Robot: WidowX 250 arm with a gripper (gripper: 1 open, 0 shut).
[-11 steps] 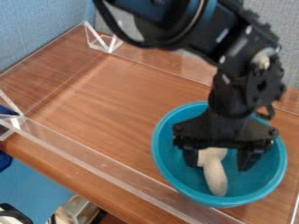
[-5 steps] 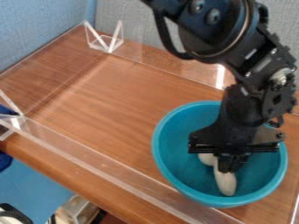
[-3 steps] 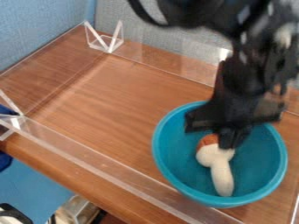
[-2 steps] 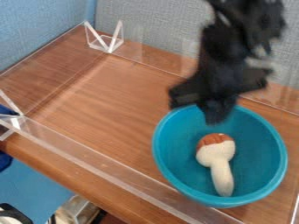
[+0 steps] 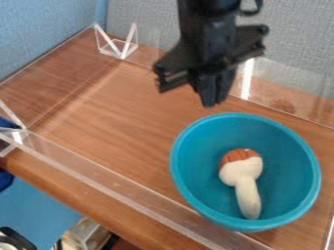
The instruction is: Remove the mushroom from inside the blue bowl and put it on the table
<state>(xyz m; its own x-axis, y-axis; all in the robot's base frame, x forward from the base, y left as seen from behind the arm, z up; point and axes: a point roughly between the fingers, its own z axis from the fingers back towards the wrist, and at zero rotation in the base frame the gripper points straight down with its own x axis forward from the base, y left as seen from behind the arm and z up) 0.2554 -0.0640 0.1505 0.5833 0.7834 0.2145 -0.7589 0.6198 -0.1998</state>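
Note:
The mushroom [image 5: 241,182] lies on its side in the blue bowl [image 5: 290,164], its orange-brown cap toward the back and its cream stem toward the front. Nothing touches it. My gripper [image 5: 209,95] hangs over the table [image 5: 104,103], just behind the bowl's far-left rim and well above the wood. Its dark fingers point down and read as one narrow block, so no gap between them shows. Nothing is held in them.
Clear acrylic walls edge the table: a long one along the front [image 5: 98,164] and one at the back with triangular brackets [image 5: 115,43]. A blue object [image 5: 10,127] pokes in at the left edge. The bowl sits at the front right.
The gripper has risen out of the bowl and moved back and to the left over the table. The mushroom stayed lying in the bowl, now fully uncovered.

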